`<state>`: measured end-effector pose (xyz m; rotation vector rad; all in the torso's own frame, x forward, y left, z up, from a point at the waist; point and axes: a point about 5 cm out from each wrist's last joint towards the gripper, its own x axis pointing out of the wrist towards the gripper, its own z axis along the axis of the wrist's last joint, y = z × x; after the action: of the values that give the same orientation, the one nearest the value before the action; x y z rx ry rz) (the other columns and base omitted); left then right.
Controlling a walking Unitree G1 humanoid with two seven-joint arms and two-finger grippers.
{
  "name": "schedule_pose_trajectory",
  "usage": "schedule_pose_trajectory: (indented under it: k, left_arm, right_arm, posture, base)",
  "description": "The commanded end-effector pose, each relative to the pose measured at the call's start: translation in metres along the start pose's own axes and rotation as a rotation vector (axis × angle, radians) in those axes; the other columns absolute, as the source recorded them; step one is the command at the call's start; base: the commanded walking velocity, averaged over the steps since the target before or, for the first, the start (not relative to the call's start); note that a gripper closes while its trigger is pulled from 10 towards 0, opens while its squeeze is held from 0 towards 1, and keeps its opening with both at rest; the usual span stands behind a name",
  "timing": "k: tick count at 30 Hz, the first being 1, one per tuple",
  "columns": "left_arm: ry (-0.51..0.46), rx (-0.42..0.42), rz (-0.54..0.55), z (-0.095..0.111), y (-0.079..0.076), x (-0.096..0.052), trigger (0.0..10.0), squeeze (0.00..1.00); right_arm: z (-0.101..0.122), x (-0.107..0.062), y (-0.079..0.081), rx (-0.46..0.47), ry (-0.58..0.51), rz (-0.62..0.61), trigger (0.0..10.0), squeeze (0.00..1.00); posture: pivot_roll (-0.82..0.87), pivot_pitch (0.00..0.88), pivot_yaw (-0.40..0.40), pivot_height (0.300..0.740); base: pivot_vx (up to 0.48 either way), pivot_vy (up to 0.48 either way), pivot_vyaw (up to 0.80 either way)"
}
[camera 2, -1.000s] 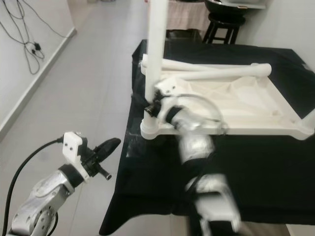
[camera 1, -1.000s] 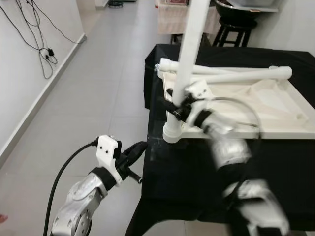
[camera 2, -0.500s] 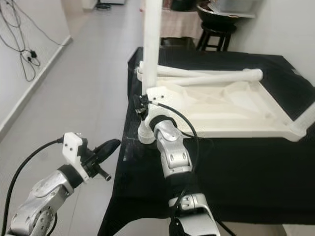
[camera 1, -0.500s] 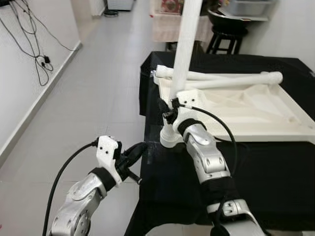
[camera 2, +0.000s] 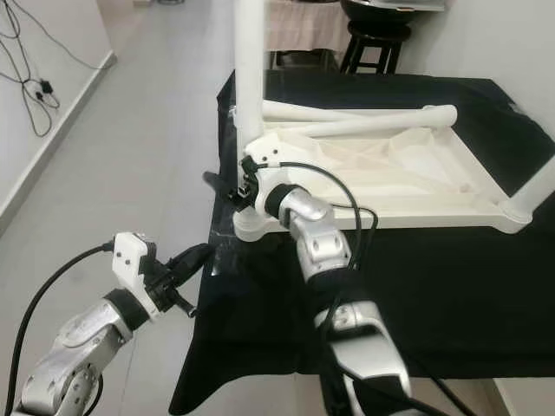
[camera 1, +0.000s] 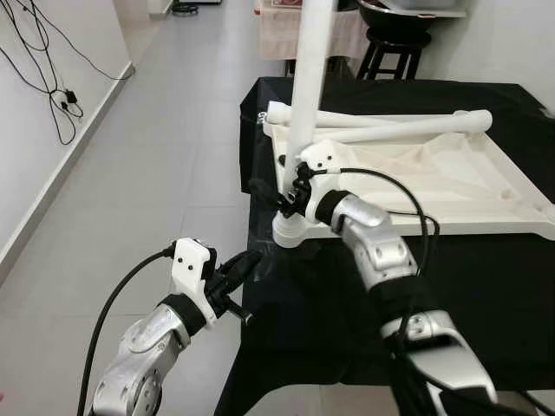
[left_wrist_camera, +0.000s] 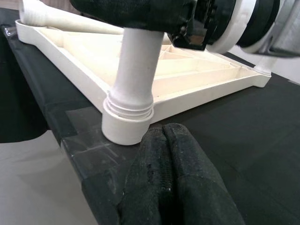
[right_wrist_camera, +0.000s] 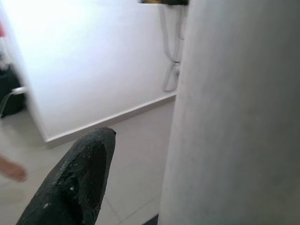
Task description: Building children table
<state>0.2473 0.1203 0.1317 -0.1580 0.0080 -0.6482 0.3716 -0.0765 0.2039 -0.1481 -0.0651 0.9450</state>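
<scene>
Tabletop lies upside down on the black desk so its sockets face up. Right end effector, fingers spread around the upright leg in the near-left corner socket, likely steadying it. Left end effector, fingers pressed together, hangs beside the desk edge.

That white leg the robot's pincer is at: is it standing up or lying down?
Standing up. The white leg rises from the corner socket of the upside-down tabletop, with the right pincer at its base.
</scene>
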Motion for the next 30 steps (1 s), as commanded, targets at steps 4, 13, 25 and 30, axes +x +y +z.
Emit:
schedule_pose_trajectory:
  k: [4,13,25,30]
  left_arm:
    - [0.013,0.005,0.005,-0.003,-0.002,-0.001,10.0,0.0]
    - [0.011,0.025,0.022,-0.002,-0.003,-0.001,10.0,0.0]
    - [0.013,0.029,0.026,-0.002,-0.002,-0.002,10.0,0.0]
    - [0.015,0.026,0.023,-0.002,0.0,-0.004,10.0,0.0]
  right_arm:
    - [0.002,0.012,0.007,0.011,0.01,0.135,10.0,0.0]
    - [-0.018,0.001,-0.001,0.073,0.116,0.23,0.0,0.0]
    - [-0.023,-0.024,-0.029,0.052,0.072,0.034,0.0,0.0]
    - [-0.06,-0.055,-0.025,0.132,0.169,-0.587,0.0,0.0]
  posture:
    - [0.08,0.075,-0.06,0.74]
    - [0.09,0.084,-0.068,0.74]
    - [0.08,0.09,-0.052,0.74]
    - [0.07,0.094,-0.063,0.74]
  base:
    - [0.0,0.0,0.0]
    - [0.0,0.0,0.0]
    - [0.0,0.0,0.0]
    - [0.0,0.0,0.0]
